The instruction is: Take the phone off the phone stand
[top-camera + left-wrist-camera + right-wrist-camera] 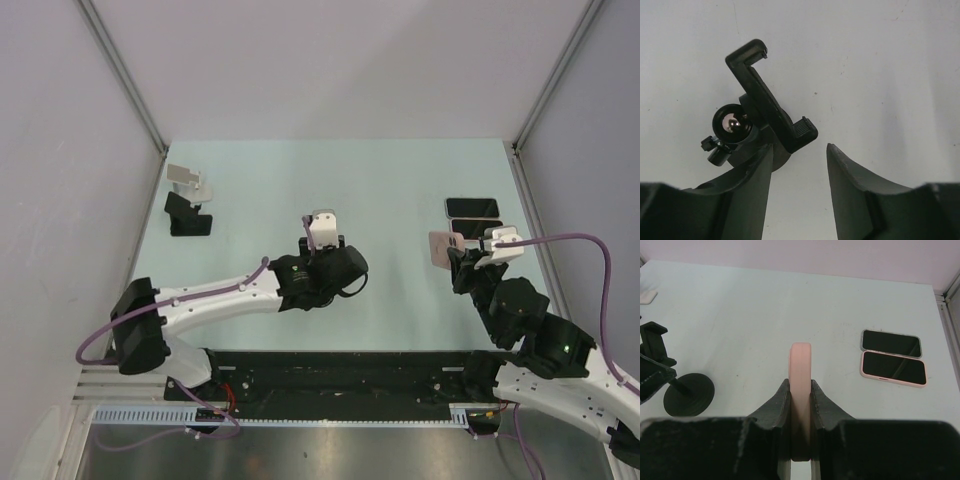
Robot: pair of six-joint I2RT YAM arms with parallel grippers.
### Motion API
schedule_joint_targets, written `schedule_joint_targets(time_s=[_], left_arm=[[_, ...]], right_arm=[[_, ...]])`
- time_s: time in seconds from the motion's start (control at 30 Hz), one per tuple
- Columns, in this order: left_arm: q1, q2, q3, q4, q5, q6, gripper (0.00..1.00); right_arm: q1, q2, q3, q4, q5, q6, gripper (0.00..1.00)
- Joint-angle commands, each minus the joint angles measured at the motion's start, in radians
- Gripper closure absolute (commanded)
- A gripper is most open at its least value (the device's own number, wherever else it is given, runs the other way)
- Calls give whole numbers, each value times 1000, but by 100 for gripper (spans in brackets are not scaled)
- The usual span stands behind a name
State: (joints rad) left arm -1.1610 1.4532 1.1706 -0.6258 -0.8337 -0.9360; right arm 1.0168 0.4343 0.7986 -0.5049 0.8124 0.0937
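Right gripper [801, 385] pinches the pink-cased phone [801, 357] edge-on, well apart from the black phone stand [765, 100]. Left gripper [800, 149] has its jaws spread, with the stand's clamp just beside one finger. Beyond, on the right of the table [400, 180], two spare phones [890, 343] lie flat, side by side. In the far left corner are a white stand [187, 180] and another black stand [187, 215].

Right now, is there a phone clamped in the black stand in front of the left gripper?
No, the black stand holds nothing in its clamp; the right gripper grips the pink phone.
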Motion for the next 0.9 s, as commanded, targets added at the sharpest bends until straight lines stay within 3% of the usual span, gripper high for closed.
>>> schedule_joint_targets(time_s=[0.0, 0.53, 0.67, 0.87], left_arm=[[1, 29, 49, -2, -25, -63, 48], [64, 68, 77, 0, -54, -92, 41], [81, 70, 77, 0, -50, -96, 44], [89, 62, 70, 1, -50, -70, 59]], right_arm=[[14, -26, 11, 66, 47, 3, 100], [26, -19, 13, 65, 59, 3, 100], [26, -17, 11, 62, 60, 5, 100], [31, -14, 11, 58, 65, 5, 100]])
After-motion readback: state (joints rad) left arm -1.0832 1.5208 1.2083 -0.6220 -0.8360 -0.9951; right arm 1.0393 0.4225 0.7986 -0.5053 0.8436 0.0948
